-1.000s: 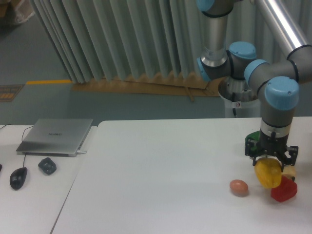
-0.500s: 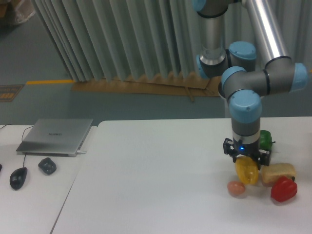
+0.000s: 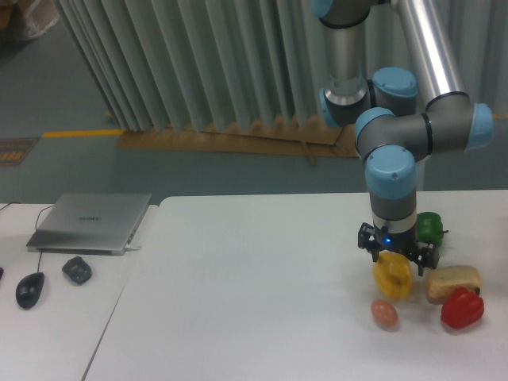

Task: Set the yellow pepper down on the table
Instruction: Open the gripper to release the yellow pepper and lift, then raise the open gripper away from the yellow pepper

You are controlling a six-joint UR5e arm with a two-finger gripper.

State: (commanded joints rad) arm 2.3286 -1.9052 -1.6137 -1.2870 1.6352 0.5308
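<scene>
The yellow pepper (image 3: pixel 394 277) has been let go over the white table (image 3: pixel 254 294) at the right, no longer held. My gripper (image 3: pixel 395 259) is open above it, pointing straight down. The pepper's lower end sits right above a brownish egg (image 3: pixel 384 313); whether it touches the table or the egg I cannot tell.
A green pepper (image 3: pixel 429 228) lies behind the gripper, a bread roll (image 3: pixel 454 282) and a red pepper (image 3: pixel 462 309) to its right. A smaller desk at the left carries a laptop (image 3: pixel 90 221), a mouse (image 3: pixel 30 289) and a dark object (image 3: pixel 77 270).
The arm has carried the yellow pepper leftward, away from the red pepper, to a spot above the egg. Over the last half second it moved only slightly left.
</scene>
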